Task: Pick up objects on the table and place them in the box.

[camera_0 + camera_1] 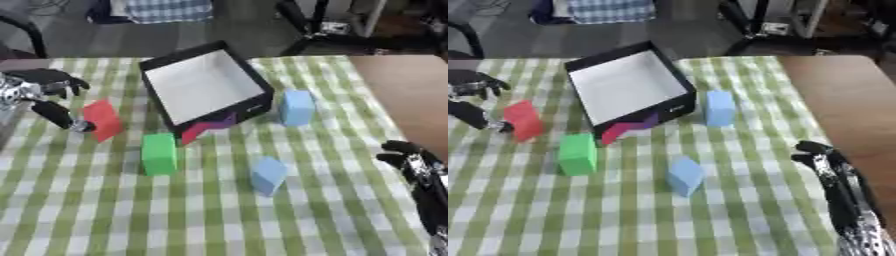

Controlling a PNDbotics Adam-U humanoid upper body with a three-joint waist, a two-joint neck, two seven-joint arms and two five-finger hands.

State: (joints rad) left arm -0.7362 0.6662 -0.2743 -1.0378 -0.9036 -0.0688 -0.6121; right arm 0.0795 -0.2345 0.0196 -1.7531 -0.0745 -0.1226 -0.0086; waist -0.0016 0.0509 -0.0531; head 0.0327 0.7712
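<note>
Four blocks loose: red (102, 119), green (158, 153), two blue (297, 107) (268, 175)
Box (206, 85): 12 o'clock, empty inside
Left hand (45, 97): 9 o'clock, thumb touching red, not clasped
Right hand (826, 159): 4 o'clock, relaxed, idle

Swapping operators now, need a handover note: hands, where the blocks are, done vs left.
Left hand: at the table's left edge, fingertips at the red block, not yet gripping it.
Right hand: idle, open, lower right.
Box: centre back, tilted, nothing visible inside.
Still on the cloth: red block, green block, two light blue blocks. A red and purple piece lies at the box's front edge.
Done: nothing. Left: everything.
</note>
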